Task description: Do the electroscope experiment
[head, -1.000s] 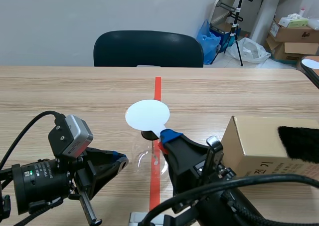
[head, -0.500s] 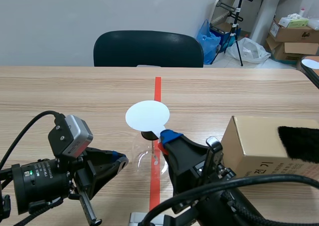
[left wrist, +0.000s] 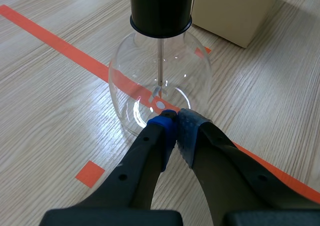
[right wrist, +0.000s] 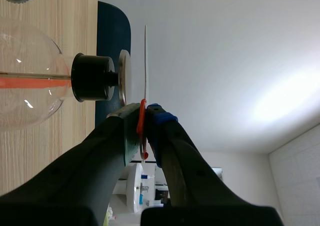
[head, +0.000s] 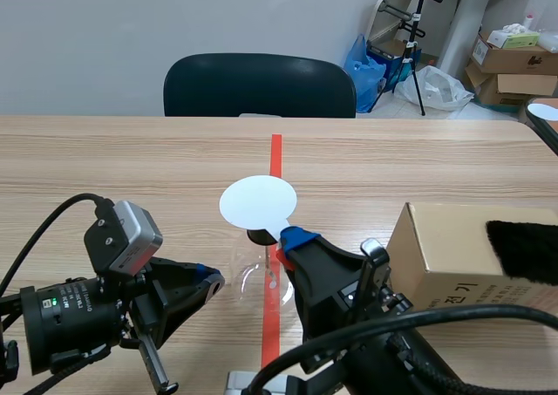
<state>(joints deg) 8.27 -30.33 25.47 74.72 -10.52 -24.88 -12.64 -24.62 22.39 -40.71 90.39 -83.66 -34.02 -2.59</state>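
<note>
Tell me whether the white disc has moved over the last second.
No. The white disc still covers the same stretch of the orange-red tape line, above the black stopper.

Grey wall [head: 87, 37]; dark chair [head: 259, 85]; cardboard boxes [head: 514, 59].

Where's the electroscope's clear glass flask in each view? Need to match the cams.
Scene view: the clear glass flask is low centre, on the orange-red tape line.
Left wrist view: flask just ahead of the shut left gripper.
Right wrist view: flask ahead of and beside the right gripper, which grips a white round disc.
Shared landmark: the black stopper in its neck.
</note>
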